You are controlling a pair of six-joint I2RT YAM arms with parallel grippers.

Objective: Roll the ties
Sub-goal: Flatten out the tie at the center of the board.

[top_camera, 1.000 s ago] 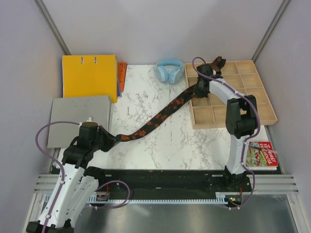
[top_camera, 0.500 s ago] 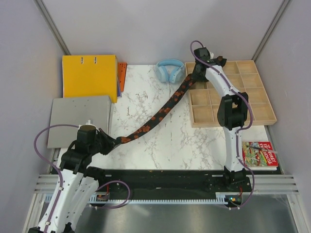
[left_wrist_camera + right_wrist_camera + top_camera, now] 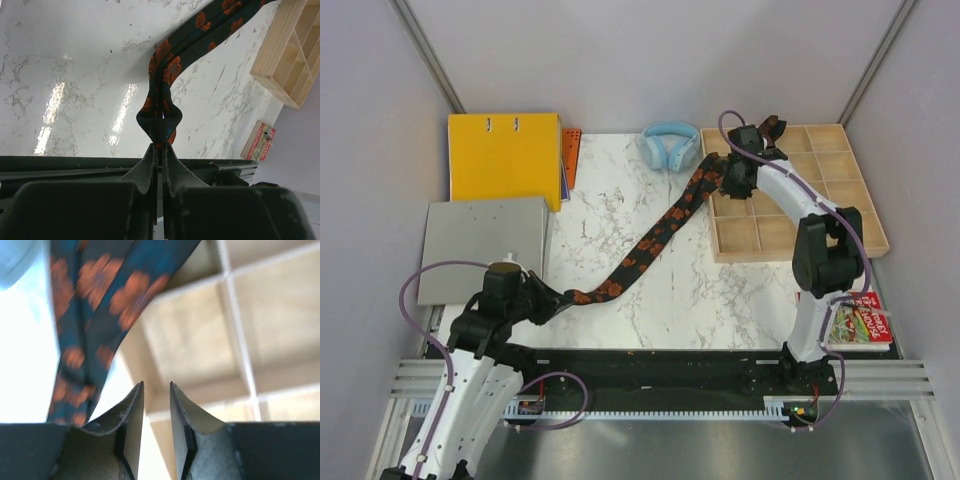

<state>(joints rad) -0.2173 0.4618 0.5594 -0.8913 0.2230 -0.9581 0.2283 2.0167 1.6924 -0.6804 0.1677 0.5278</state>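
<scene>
The black tie with orange-red blotches point(image 3: 650, 240) stretches diagonally over the marble table from the front left to the wooden tray's left edge. My left gripper point(image 3: 558, 296) is shut on its folded near end, seen in the left wrist view point(image 3: 161, 127) just beyond the gripper point(image 3: 160, 147). My right gripper point(image 3: 722, 184) hovers over the tray's left compartments by the tie's far end. In the right wrist view the tie point(image 3: 85, 305) hangs to the left of that gripper point(image 3: 156, 385), whose jaws stand a little apart with nothing between them. A dark brown strip point(image 3: 772, 125) shows at the tray's back edge.
The wooden compartment tray point(image 3: 760, 258) stands at the right. Light-blue headphones point(image 3: 669, 145) lie at the back middle. A yellow binder point(image 3: 505, 155) and a grey box point(image 3: 485, 245) sit at the left. A red book point(image 3: 858, 322) lies at the front right.
My right gripper swung to the tray's back left corner and came back nearer. My left gripper drew toward the front edge with the tie's end, and the tie now sags more.
</scene>
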